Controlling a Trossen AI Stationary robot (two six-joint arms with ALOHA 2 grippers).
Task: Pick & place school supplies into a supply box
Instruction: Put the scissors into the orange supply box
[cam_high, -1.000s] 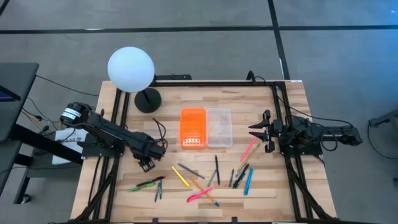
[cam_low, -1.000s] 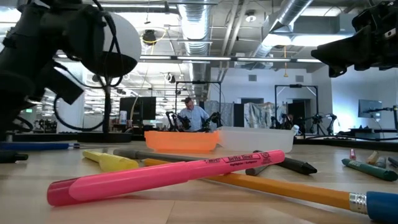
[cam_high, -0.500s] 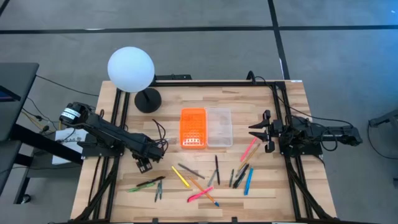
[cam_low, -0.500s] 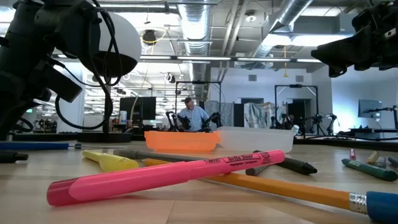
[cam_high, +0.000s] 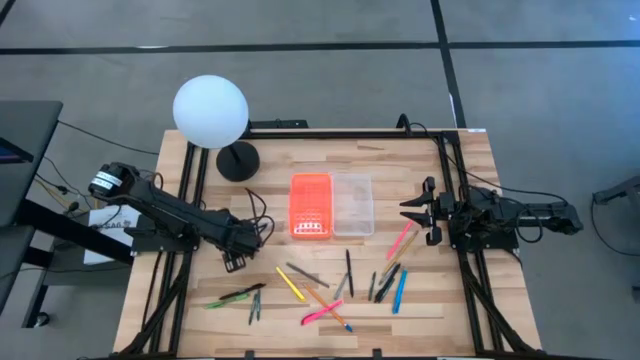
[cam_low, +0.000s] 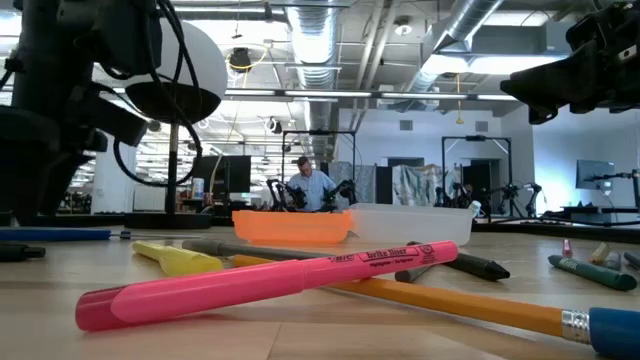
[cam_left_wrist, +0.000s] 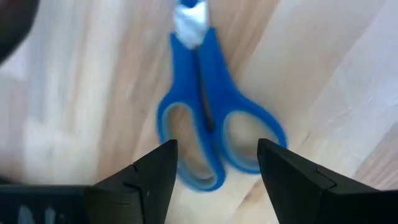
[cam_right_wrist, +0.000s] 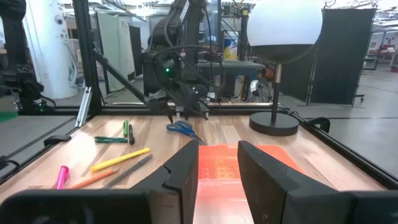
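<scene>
Left gripper (cam_left_wrist: 214, 171) is hanging with its two dark fingers spread wide just over the blue-handled scissors (cam_left_wrist: 208, 121), clasping nothing; the handle loops are showing between the fingertips in the left wrist view. From above, that gripper (cam_high: 238, 258) is sitting over the left half of the wooden table (cam_high: 400, 160), to the left of the supply box. The scissors (cam_right_wrist: 181, 128) are lying flat on the wood under it, as the right wrist view is showing.

The supply box is lying open mid-table, its orange lid (cam_high: 310, 206) and clear tray (cam_high: 352, 205) side by side. The other school supplies are lying scattered nearer the table's front edge: a pink highlighter (cam_low: 270, 282) closest to the low camera, a yellow marker (cam_high: 290, 284), green pens (cam_high: 235, 296) and a blue pen (cam_high: 400, 291).

Right gripper (cam_high: 412, 210) is waiting at the table's right side, fingers partly apart and empty. A white globe lamp (cam_high: 210, 112) is standing at the back left corner.
</scene>
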